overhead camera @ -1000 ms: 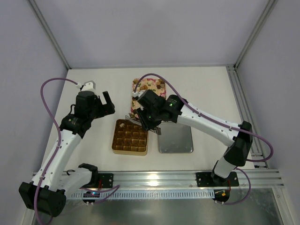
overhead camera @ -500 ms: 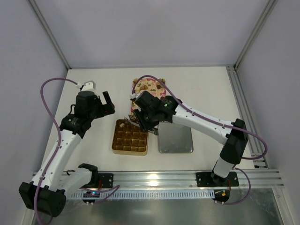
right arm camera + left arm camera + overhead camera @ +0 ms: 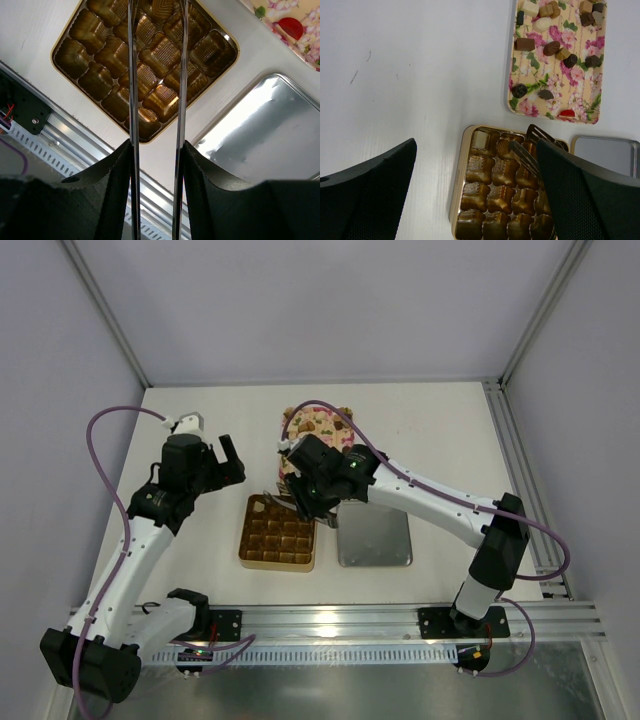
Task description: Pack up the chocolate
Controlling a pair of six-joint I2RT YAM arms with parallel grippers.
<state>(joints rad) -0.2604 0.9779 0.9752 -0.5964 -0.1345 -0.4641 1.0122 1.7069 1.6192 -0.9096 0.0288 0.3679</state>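
The gold box (image 3: 246, 540) lies in the middle of the table, its brown cells mostly bare. One cream-white chocolate (image 3: 481, 141) sits in its far left corner cell. More chocolate (image 3: 551, 48), dark, light brown and cream, lies scattered on the pink flowered tray (image 3: 345, 445). My right gripper (image 3: 303, 502) is shut on metal tongs (image 3: 132, 75). The tongs' two blades stand apart over the box's far cells with nothing between them. My left gripper (image 3: 228, 462) hangs open and empty above the table, left of the tray.
A silver metal lid (image 3: 375, 535) lies right of the box, under the right arm. A red piece (image 3: 285, 25) lies at the tray's near end. An aluminium rail (image 3: 330, 620) runs along the near edge.
The right arm has shifted slightly left over the box, and the tongs' blades have spread wider. The left arm has not moved.
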